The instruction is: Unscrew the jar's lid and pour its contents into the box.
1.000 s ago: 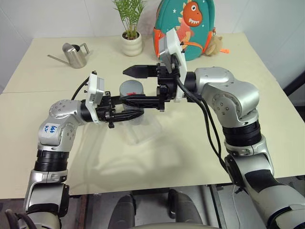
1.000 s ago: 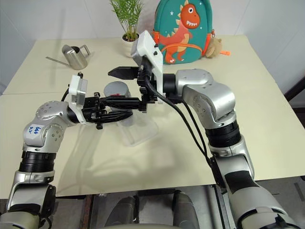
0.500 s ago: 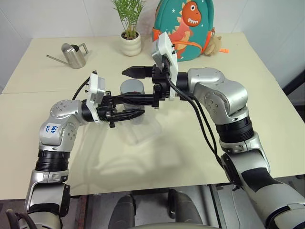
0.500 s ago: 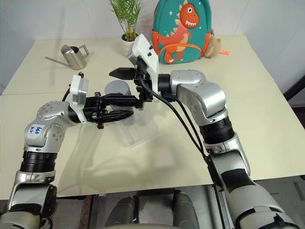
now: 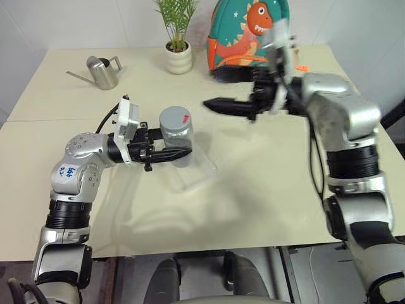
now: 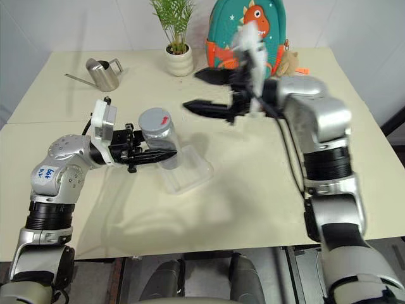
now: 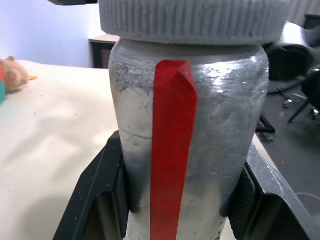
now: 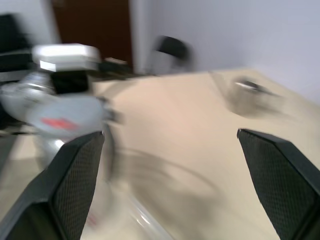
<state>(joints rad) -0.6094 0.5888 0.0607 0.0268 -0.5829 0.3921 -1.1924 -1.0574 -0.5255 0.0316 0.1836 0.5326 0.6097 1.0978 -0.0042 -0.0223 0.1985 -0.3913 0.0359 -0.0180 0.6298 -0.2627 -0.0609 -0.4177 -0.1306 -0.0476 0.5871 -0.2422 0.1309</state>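
A small jar (image 5: 176, 138) with a red stripe (image 7: 172, 145) stands upright just above the clear box (image 5: 197, 178), and my left gripper (image 5: 181, 154) is shut on its body from the side. Its ribbed grey lid (image 5: 175, 119) sits on top, with a red mark on it. My right gripper (image 6: 205, 90) hangs open and empty to the right of the jar, well apart from it, pointing back toward it. In the right wrist view the jar (image 8: 60, 120) shows blurred beyond the spread fingers (image 8: 75, 172). I cannot make out the contents through the jar's cloudy wall.
At the back of the table stand a steel watering can (image 5: 101, 71), a potted plant (image 5: 179, 58) and a green dinosaur backpack (image 5: 250, 31) with a small plush toy (image 6: 288, 60) beside it. The right arm stretches across just in front of the backpack.
My right gripper has swung away from the lid to the right and toward the backpack, open and empty. The lid stays on the jar. The left gripper and jar have not moved.
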